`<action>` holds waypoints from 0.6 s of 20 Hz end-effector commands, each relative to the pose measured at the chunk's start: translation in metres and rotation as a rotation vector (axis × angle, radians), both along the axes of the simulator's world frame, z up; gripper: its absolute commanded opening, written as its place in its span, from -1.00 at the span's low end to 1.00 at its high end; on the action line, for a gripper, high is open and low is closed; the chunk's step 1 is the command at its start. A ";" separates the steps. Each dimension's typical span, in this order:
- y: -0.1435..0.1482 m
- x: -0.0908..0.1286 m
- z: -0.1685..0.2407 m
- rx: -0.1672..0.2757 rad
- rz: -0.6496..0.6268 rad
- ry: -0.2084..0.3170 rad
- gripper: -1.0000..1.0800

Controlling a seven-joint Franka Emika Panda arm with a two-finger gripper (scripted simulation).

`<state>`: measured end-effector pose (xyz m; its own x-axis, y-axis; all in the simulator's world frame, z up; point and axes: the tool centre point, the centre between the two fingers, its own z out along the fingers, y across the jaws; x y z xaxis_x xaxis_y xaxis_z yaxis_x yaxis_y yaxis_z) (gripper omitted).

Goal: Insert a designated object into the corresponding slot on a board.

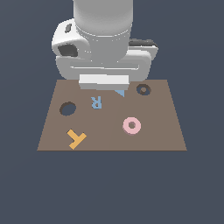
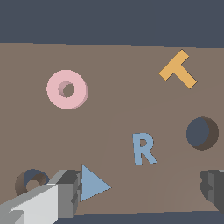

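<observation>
One board; four pieces: ring, letter R, orange piece, triangle; two recesses: ring-shaped, round.

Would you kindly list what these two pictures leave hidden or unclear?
- Gripper, exterior view: its fingers are hidden behind the arm's white body.
- Blue triangle, exterior view: mostly covered by the arm.
- Ring-shaped slot, wrist view: partly hidden by a finger.
- Other finger, wrist view: cut off by the picture's edge.
</observation>
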<state>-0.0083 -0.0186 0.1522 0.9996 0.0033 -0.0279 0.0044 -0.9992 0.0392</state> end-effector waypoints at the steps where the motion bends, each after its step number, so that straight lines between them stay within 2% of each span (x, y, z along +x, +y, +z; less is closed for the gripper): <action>1: 0.000 0.000 0.000 0.000 0.000 0.000 0.92; 12: 0.010 0.016 -0.017 0.009 0.097 -0.003 0.92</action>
